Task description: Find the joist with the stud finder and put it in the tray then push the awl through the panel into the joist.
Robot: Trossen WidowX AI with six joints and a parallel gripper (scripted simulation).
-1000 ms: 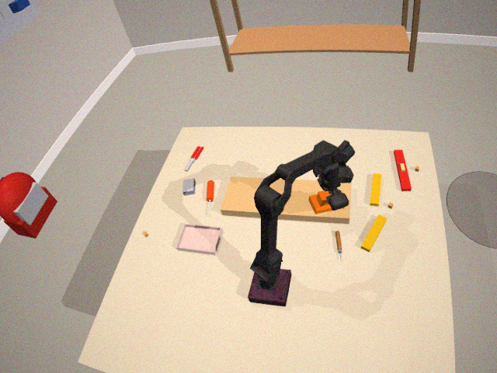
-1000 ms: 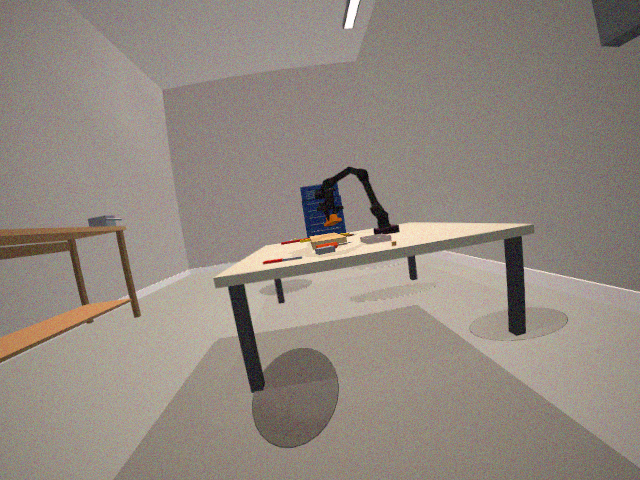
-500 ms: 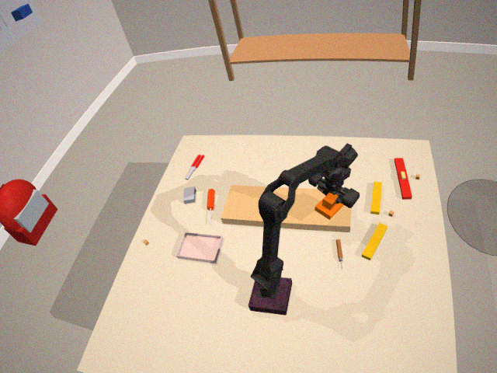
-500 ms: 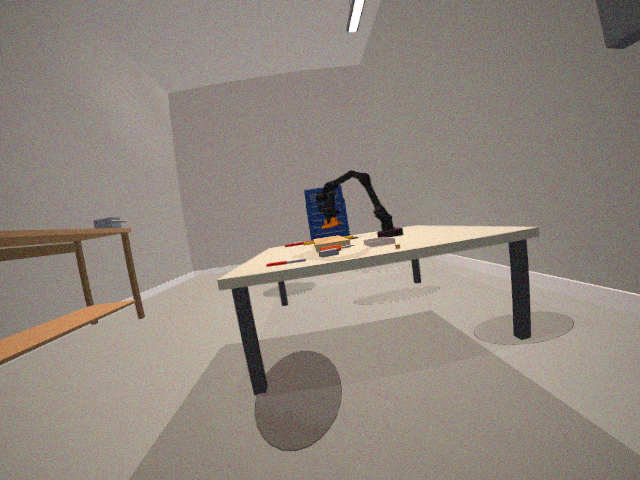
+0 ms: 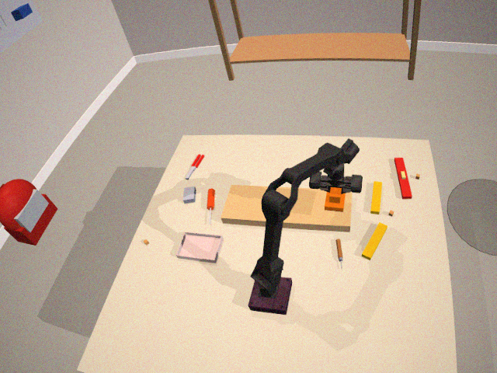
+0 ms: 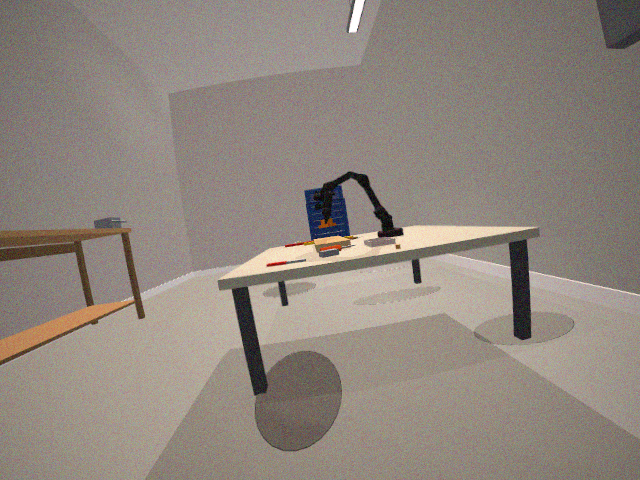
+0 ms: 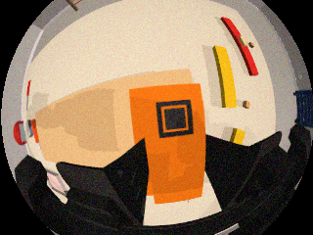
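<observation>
My gripper [image 5: 335, 187] [image 6: 326, 220] [image 7: 171, 139] is shut on the orange stud finder [image 5: 335, 204] [image 6: 326, 224] [image 7: 142, 110]. It holds it over the right end of the wooden floor panel [image 5: 246, 210] [image 6: 331, 243] [image 7: 68, 117], with a gap below it in the exterior view. The stud finder's dark square display faces the wrist camera. The pinkish tray [image 5: 200, 246] [image 6: 379, 241] is empty, left of the arm's base. The awl [image 5: 338, 247], with a brown handle and thin metal tip, lies in front of the panel's right end. The joist is hidden.
Two yellow blocks [image 5: 376, 197] [image 5: 374, 241] and a red level [image 5: 403, 177] [image 7: 240, 46] lie right of the panel. An orange screwdriver [image 5: 210, 199], a grey block [image 5: 189, 194] and red-handled pliers [image 5: 195, 165] lie to its left. Small brown cubes [image 5: 390, 213] [image 5: 146, 242] are scattered about.
</observation>
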